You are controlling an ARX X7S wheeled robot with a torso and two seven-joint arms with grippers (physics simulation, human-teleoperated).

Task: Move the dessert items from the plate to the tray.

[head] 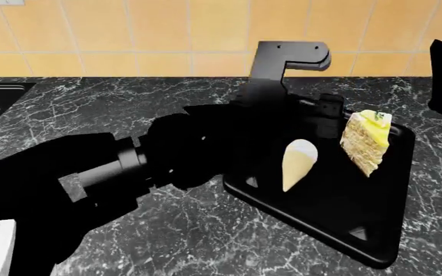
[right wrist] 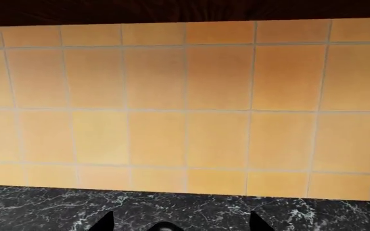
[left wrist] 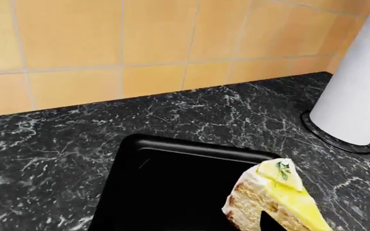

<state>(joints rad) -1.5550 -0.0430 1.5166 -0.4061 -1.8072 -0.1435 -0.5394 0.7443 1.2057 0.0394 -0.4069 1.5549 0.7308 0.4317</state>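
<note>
Two desserts sat on the glossy black tray [head: 374, 230] when we looked down from the head camera. The tray lay at an angle on the dark marbled countertop [head: 205, 236], toward our right side. The pale cone-shaped pastry [head: 298, 163] lay near the middle of the tray with its white end pointing away from us. The cake wedge [head: 365, 141], layered cream and tan with a yellow glaze top, stood upright just beyond and to the right of the pastry, close to the tray's far corner, apart from the pastry.

Our left arm [head: 121, 167] stretched across the counter as a large black shape, reaching over the tray's near left edge. Our left gripper [head: 330, 115] hung right beside the cake wedge, but its jaws were open, not closed on the cake.

From the left wrist camera, we saw the cake wedge [left wrist: 276, 197] very close, with a small green garnish on the glaze, the tray [left wrist: 172, 192] under it, and a white paper towel roll [left wrist: 358, 82] standing on the counter near the orange tiled wall [left wrist: 140, 38].

Our right gripper [right wrist: 178, 224] showed only as dark tips spread well apart, facing the tiled wall [right wrist: 185, 106], holding nothing.
</note>
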